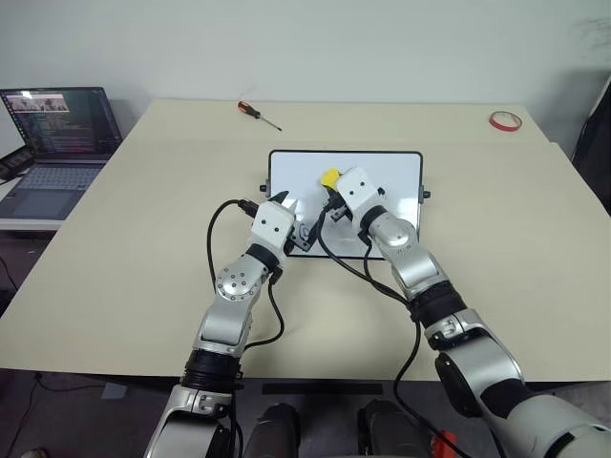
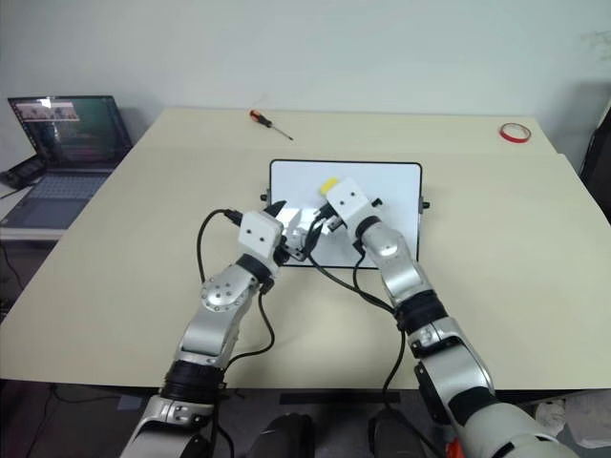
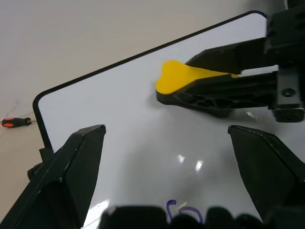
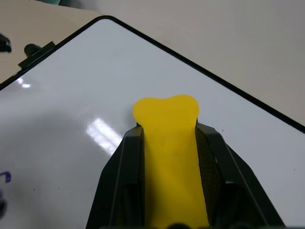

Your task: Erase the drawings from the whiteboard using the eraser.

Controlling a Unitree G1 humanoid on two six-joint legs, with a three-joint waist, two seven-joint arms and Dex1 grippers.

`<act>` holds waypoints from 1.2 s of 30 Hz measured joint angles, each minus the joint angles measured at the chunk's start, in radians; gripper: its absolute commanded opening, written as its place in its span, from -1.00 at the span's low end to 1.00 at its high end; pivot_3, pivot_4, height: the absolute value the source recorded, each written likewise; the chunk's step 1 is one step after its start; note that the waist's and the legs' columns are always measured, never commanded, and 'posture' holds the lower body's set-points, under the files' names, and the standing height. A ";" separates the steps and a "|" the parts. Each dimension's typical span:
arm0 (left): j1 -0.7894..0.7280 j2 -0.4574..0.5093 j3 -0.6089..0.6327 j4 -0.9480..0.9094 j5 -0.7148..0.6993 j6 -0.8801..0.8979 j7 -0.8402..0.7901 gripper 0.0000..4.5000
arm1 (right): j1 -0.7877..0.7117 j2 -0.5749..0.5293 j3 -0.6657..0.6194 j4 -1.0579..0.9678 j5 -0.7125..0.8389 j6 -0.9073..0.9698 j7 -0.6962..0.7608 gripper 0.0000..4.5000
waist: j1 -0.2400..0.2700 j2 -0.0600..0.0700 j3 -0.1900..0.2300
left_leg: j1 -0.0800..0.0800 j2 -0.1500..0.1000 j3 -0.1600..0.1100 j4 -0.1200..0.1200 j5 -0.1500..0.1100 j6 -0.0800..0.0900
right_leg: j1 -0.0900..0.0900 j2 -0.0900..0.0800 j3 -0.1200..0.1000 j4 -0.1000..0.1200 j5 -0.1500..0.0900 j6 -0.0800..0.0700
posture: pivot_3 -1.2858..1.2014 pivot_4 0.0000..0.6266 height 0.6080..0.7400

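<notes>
Beige table (image 1: 143, 239), plain pale wall (image 1: 334, 43), open laptop (image 1: 57, 143) on side desk

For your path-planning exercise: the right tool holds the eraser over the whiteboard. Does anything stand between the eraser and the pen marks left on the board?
Nothing visible does. The right tool is shut on the eraser, and bare whiteboard lies between it and the blue drawing near the left tool, which is open over that edge, beside the mark.
</notes>
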 measured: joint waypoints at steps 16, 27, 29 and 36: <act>0.000 -0.019 -0.016 0.018 0.000 -0.002 -0.004 1.00 | 0.017 -0.029 -0.042 -0.057 0.031 0.069 -0.092 -0.51 | 0.029 -0.001 0.000 | 0.000 -0.002 -0.002 0.001 0.001 0.000 | 0.002 -0.001 -0.002 0.000 0.000 0.000 | 0.03 -0.52 1.00; 0.000 -0.021 -0.022 0.018 0.000 -0.003 -0.004 1.00 | -0.045 -0.006 -0.057 0.029 0.031 0.033 -0.141 -0.51 | 0.017 -0.001 0.000 | 0.000 -0.001 -0.001 0.000 0.001 0.000 | 0.001 -0.001 -0.001 0.000 0.000 0.000 | 0.03 -0.52 1.00; 0.000 -0.021 -0.022 0.018 0.000 -0.003 -0.004 1.00 | -0.051 0.005 -0.056 0.040 0.030 0.026 -0.145 -0.51 | 0.016 -0.001 0.000 | 0.000 -0.001 -0.001 0.000 0.001 0.000 | 0.001 -0.001 -0.001 0.000 0.000 0.000 | 0.03 -0.52 1.00; 0.000 -0.021 -0.023 0.018 0.000 -0.003 -0.002 1.00 | -0.058 0.032 -0.016 0.061 0.017 -0.005 -0.123 -0.51 | -0.007 0.000 0.000 | 0.000 0.000 0.000 0.000 0.001 0.000 | 0.000 0.000 0.000 0.000 0.000 0.000 | 0.03 -0.52 1.00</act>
